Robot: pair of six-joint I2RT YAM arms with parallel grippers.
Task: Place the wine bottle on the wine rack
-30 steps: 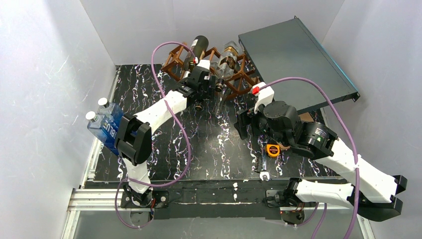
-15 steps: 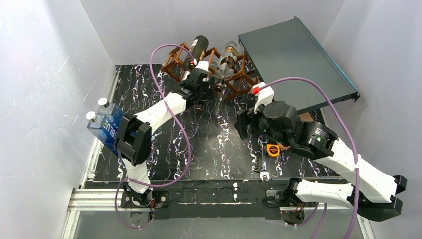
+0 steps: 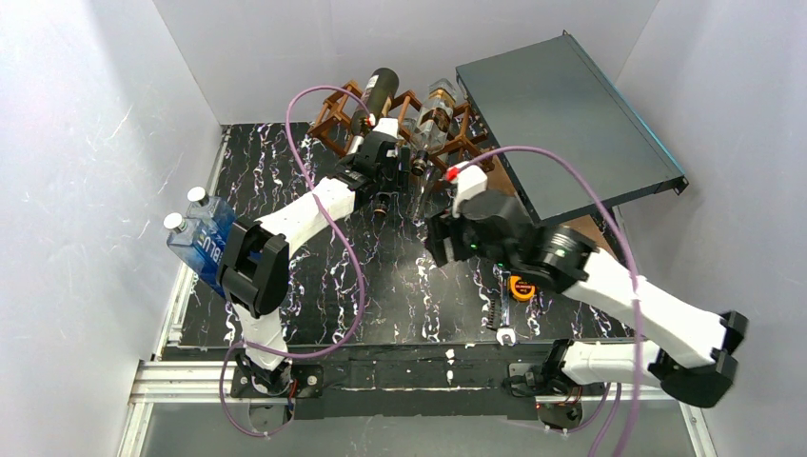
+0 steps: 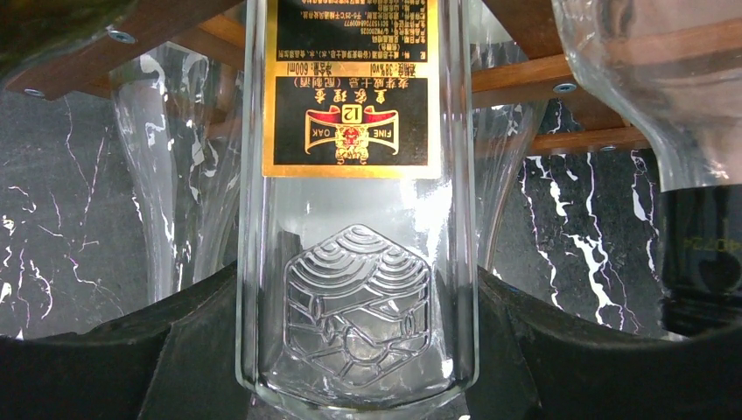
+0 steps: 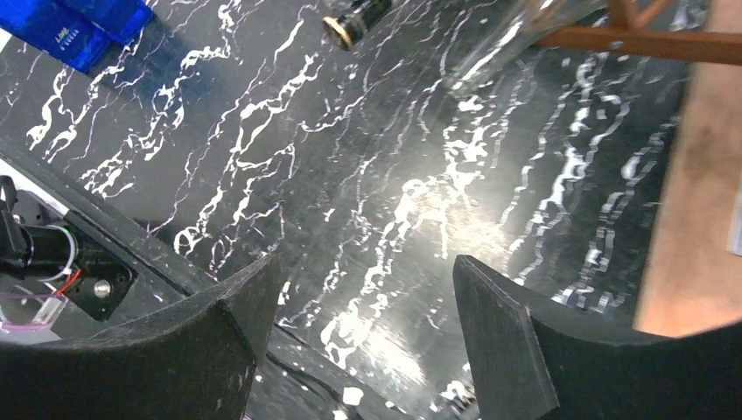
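While the left gripper point(image 4: 359, 350) clamps the wine bottle point(image 4: 350, 105) at the wine rack point(image 4: 542, 74), insertion appears underway; seating, then release, follows. Right gripper point(image 5: 367, 324): wide, empty.

There are 1 wine rack point(image 3: 328, 112), 1 dark bottle point(image 3: 381, 88), 2 clear bottles point(image 4: 359, 219), 2 blue bottles point(image 3: 202, 240), 1 grey panel point(image 3: 561, 114) and 1 tape measure point(image 3: 521, 287).

The left arm point(image 3: 305, 209) and right arm point(image 3: 657, 309) are white-shelled with black joints and purple cables point(image 3: 322, 89).

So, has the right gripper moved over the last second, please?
Yes; the right gripper has shifted left, away from the yellow tape measure.
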